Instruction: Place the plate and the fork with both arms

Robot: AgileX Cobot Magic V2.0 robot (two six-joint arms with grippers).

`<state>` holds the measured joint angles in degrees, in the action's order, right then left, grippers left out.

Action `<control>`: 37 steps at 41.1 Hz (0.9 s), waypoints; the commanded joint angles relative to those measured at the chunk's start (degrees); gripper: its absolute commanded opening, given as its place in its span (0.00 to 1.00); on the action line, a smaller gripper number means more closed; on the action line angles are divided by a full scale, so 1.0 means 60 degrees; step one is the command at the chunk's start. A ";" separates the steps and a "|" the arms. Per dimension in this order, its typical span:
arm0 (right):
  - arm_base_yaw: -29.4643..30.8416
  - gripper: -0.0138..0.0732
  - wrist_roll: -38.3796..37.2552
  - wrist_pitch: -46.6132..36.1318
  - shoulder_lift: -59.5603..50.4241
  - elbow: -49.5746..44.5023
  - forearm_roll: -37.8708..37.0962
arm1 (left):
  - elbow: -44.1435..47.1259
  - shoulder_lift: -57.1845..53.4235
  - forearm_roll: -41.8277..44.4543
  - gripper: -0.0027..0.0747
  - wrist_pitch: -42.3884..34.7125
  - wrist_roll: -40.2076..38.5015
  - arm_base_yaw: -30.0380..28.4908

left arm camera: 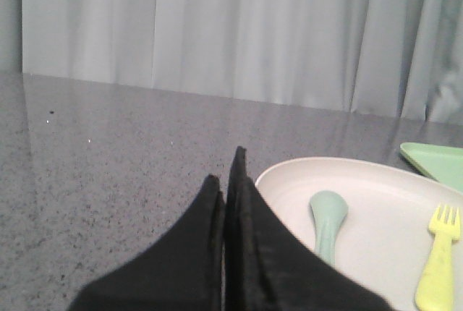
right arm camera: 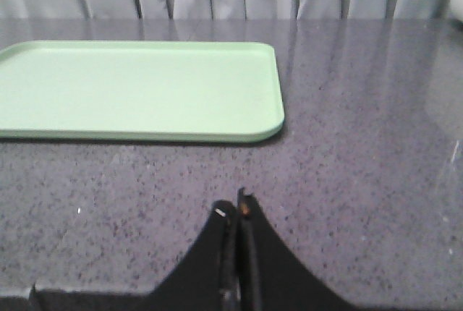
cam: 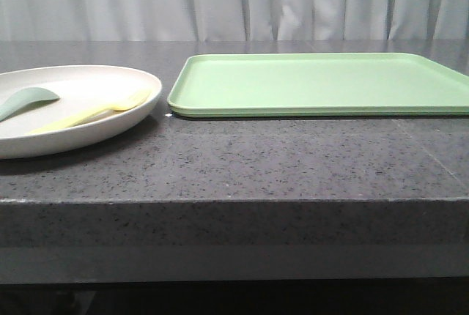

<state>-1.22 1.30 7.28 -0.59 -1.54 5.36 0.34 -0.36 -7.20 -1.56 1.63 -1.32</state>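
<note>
Both end effectors, left [left arm camera: 226, 173] & right [right arm camera: 235, 206], pinched closed, empty, seen only in wrist views; fork [cam: 95, 112] apparently on plate [cam: 110, 128].

This looks like a test room or lab made up to look like a dining spot. The surface [cam: 293, 168] is dark grey speckled stone with a thick front edge. A plain pale curtain [cam: 234, 0] hangs all along the back and hides the walls. Only simple plastic dishes sit here: a cream plate [cam: 110, 121] and a light-green tray [cam: 322, 84].
</note>
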 commanded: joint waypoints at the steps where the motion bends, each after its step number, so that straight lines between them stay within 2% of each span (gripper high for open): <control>1: 0.0015 0.08 0.0086 -0.1683 -0.0183 0.0054 0.0014 | 0.0015 -0.0196 -0.0086 0.01 -0.1309 0.0000 -0.0033; 7: 0.0015 0.08 0.0086 -0.1811 -0.0183 0.0792 0.0014 | -0.0621 -0.0153 -0.0086 0.01 -0.1551 -0.0084 -0.0033; 15: 0.0015 0.08 0.0086 -0.0207 0.0284 0.2865 0.0014 | -0.2643 0.0831 0.0005 0.01 -0.0630 -0.0084 -0.0033; 21: 0.0015 0.08 0.0086 0.0958 0.2116 0.4396 0.0014 | -0.3951 0.2799 0.0346 0.01 -0.0015 -0.0084 -0.0033; 28: 0.0015 0.08 0.0086 0.1273 0.4258 0.5622 0.0035 | -0.4900 0.4853 0.0346 0.01 0.0114 -0.0084 -0.0033; 37: 0.0015 0.09 0.0086 0.1143 0.5267 0.5909 0.0255 | -0.5086 0.5540 0.0329 0.01 0.0076 -0.0084 -0.0033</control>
<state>-1.22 1.30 18.69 29.69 31.75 6.50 -27.93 32.17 -5.27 2.96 1.63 -1.32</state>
